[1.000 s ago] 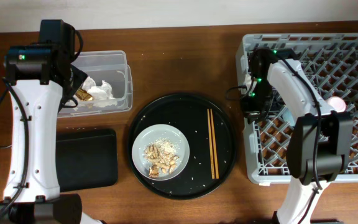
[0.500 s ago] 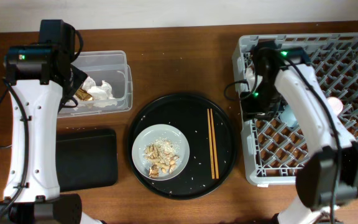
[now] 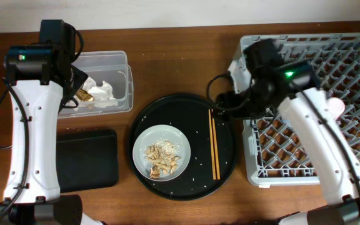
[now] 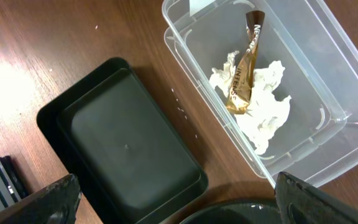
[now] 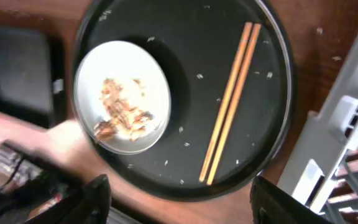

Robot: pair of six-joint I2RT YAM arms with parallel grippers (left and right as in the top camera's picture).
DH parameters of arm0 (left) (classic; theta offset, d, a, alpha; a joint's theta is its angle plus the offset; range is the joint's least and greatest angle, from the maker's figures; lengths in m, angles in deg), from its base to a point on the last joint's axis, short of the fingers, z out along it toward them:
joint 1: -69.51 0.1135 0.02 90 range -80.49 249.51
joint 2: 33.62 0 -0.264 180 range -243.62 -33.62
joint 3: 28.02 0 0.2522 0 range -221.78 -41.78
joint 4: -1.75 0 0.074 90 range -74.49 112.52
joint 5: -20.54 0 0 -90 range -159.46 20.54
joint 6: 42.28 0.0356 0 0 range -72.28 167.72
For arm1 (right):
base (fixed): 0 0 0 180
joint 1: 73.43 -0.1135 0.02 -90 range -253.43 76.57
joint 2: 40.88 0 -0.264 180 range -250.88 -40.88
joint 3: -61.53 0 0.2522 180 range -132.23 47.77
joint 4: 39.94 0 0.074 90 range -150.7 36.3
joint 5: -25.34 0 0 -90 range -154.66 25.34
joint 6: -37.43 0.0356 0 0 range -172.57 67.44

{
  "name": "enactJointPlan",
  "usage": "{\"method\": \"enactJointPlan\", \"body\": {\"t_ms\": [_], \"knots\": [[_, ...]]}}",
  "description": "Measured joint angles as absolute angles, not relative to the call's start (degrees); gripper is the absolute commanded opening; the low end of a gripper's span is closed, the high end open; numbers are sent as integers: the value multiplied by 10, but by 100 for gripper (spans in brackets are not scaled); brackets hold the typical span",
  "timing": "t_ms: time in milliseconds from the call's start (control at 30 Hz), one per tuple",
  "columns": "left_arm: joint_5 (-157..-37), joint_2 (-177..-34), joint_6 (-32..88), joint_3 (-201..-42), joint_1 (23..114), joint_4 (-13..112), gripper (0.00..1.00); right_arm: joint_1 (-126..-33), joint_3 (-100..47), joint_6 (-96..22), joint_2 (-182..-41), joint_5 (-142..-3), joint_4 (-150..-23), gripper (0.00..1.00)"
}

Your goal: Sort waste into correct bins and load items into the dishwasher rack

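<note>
Tutor: Chopsticks (image 5: pixel 229 102) lie paired on the round black tray (image 5: pixel 191 37), beside the grey bowl (image 5: pixel 120 74) of food scraps (image 5: pixel 122 112); our right pincer (image 5: pixel 179 190) hangs over the tray near them, spread wide and empty.
Pupil: Risk, we judge: closing off-centre pinches one stick, and its partner rolls; a nudged bowl spills scraps.
Tutor: Our left pincer (image 4: pixel 176 193), also wide and empty, hovers by the clear tub (image 4: pixel 328 93) holding tissue (image 4: pixel 263 115).

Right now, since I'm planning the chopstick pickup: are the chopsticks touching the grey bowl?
Apart. The right wrist view shows a bare strip of the round black tray between the chopsticks and the grey bowl.
</note>
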State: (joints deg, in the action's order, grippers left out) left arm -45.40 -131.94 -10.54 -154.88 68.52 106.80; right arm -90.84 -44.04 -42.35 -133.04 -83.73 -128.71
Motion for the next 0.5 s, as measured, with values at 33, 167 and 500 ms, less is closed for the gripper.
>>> {"method": "enactJointPlan", "body": {"t_ms": [33,167,500], "knots": [[-454,-1319,-105,-1549,685,1068,99,-922,-424,-400,-1330,-808,-1275,64],[-454,-1319,-105,-1549,685,1068,99,-955,-360,-351,-1331,-750,-1217,55],[-454,-1319,-105,-1549,685,1068,99,-975,-220,-278,-1358,-711,-1085,52]]}}
